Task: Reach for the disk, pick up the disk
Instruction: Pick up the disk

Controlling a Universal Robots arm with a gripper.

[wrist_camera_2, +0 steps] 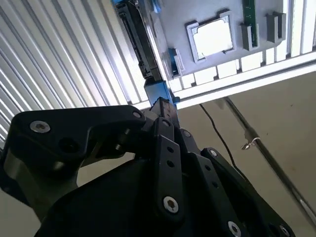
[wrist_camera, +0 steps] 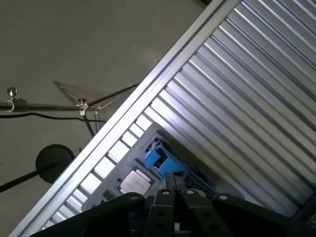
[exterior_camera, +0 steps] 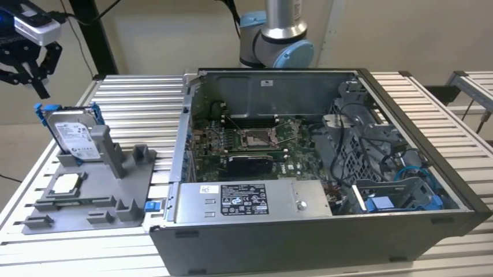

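The disk [exterior_camera: 73, 135] stands upright on its edge in a slot of the grey fixture [exterior_camera: 108, 193], at the exterior view's left. It is silver-grey with a white label and a blue carrier bracket around it. My gripper [exterior_camera: 40, 86] hangs in the air above and a little to the left of the disk's top, not touching it, with its black fingers shut and nothing between them. In the second wrist view the gripper [wrist_camera_2: 163, 104] points at the disk [wrist_camera_2: 140, 47], seen edge-on. In the first wrist view the blue carrier of the disk [wrist_camera: 160, 160] lies just beyond the gripper [wrist_camera: 173, 178].
A small square processor chip [exterior_camera: 66, 183] lies flat in the fixture in front of the disk. A large open computer case [exterior_camera: 308, 173] stands to the exterior view's right of the fixture. A small blue bracket [exterior_camera: 152, 206] sits by the fixture's corner. The slatted table's edge [wrist_camera: 123, 111] is close by.
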